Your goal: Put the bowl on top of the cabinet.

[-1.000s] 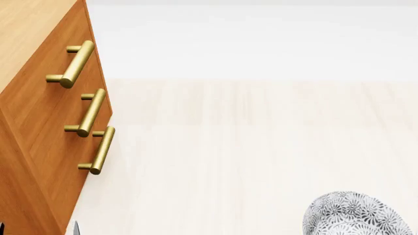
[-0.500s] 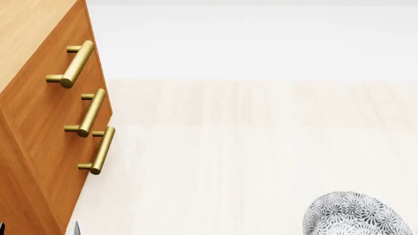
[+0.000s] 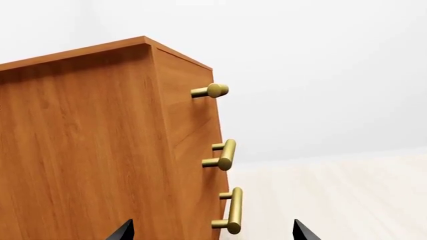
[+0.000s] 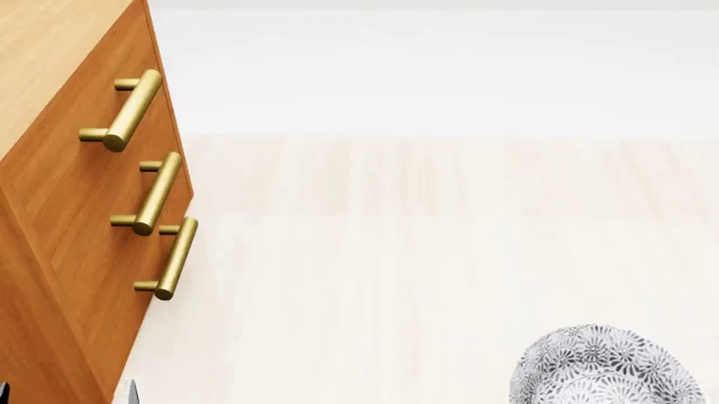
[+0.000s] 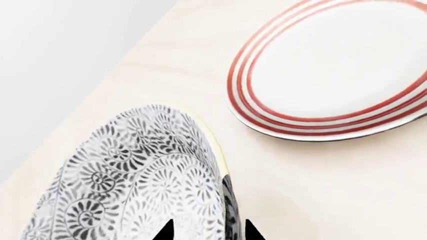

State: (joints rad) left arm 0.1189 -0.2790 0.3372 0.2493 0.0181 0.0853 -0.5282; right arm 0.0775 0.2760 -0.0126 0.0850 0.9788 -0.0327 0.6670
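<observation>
The bowl (image 4: pixel 607 366), white with a dense grey floral pattern, shows at the lower right edge of the head view. In the right wrist view the bowl (image 5: pixel 133 180) stands tilted on edge, and my right gripper (image 5: pixel 207 231) is shut on its rim, one dark fingertip inside and one outside. The orange-brown cabinet (image 4: pixel 67 219) fills the left of the head view, its light top at the upper left corner. My left gripper (image 3: pixel 211 231) is open wide and holds nothing, facing the cabinet (image 3: pixel 80 140) near its front corner.
A flat white plate with red rings (image 5: pixel 333 70) lies on the pale wooden surface just beyond the bowl. Three brass bar handles (image 4: pixel 124 109) stick out from the cabinet's drawer fronts. Pale floor (image 4: pixel 427 252) spreads between the cabinet and the bowl.
The bowl has shifted slightly to the left and up in the head view. The cabinet and the left arm look the same.
</observation>
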